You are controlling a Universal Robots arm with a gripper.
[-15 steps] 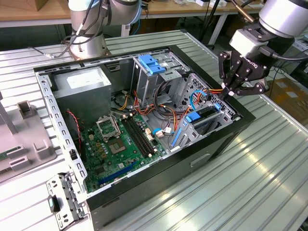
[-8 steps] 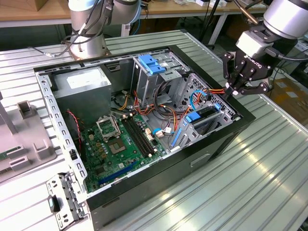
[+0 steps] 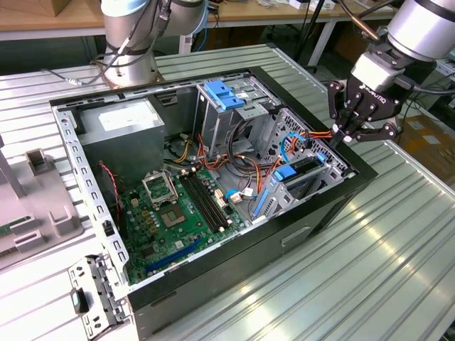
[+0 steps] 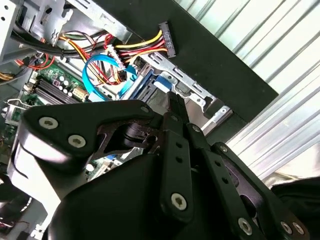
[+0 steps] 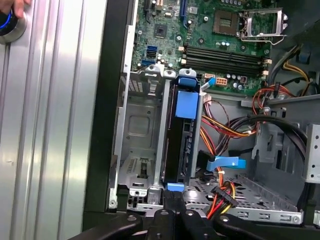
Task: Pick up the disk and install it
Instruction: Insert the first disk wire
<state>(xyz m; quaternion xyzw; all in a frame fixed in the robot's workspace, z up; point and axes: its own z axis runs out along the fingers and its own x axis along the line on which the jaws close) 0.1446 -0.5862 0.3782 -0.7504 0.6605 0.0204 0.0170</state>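
1. Hovering at the edge of the open computer case [image 3: 213,284], on the exterior view's right, the gripper [image 3: 346,135] had its fingers drawn together with nothing between them.
2. The disk [image 5: 184,145] stood on edge in the drive cage [image 5: 142,145], blue side rail uppermost, just beyond the fingertips in the first wrist view.
3. The step in hand looked like seating: the drive seemed already in its bay, and the closed fingertips were lined up with its near end.
4. A loose power connector [image 5: 223,192] and blue data cable [image 5: 227,163] lay just beside the bay, so any further push called for a straight line along the rails, clear of those wires.
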